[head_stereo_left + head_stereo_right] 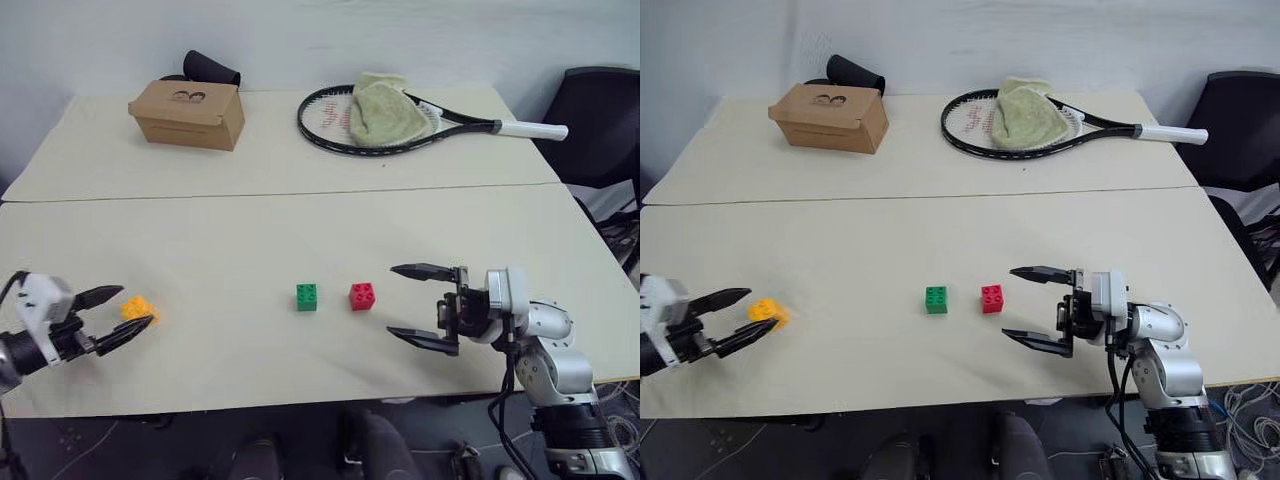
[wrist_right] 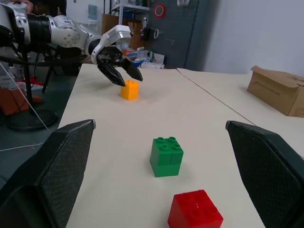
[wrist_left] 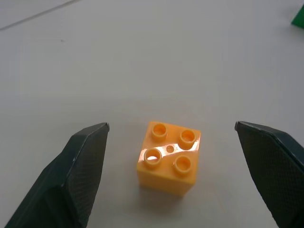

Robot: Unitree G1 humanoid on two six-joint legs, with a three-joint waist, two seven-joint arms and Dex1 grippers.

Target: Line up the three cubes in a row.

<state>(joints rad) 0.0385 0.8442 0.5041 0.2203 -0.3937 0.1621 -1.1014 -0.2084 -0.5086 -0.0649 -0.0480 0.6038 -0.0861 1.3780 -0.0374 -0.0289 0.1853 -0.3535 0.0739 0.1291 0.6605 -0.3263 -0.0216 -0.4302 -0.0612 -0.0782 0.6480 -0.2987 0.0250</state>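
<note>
On the cream-topped bench (image 1: 300, 230), the small green studded plastic cube (image 1: 307, 297) and the small red studded plastic cube (image 1: 362, 296) stand side by side near the front middle, close but not touching, studs up, green at 9 o'clock of red. The orange-yellow studded plastic cube (image 1: 139, 307) sits well apart from them, far out at 9 o'clock of the green one, near the bench's left edge and not far from its front edge.

The left gripper (image 1: 122, 309) has its two black fingers spread wide on either side of the orange-yellow cube; in the left wrist view the cube (image 3: 169, 157) stands upright between the fingers (image 3: 78, 166) with clear bench showing on both sides, so neither finger touches it.

The right gripper (image 1: 417, 304) hangs just beside the red cube at its 3 o'clock, pointing toward it, fingers fully apart and holding nothing.

Bare bench lies between the orange-yellow cube and the green one, and a wide open band runs at 12 o'clock of all three cubes up to the seam across the bench. Beyond the seam sit a brown cardboard box (image 1: 187, 112) at about 11 o'clock and a black-framed tennis racket (image 1: 400, 124) with a pale green cloth (image 1: 382, 108) lying on its strings at about 1 o'clock.
</note>
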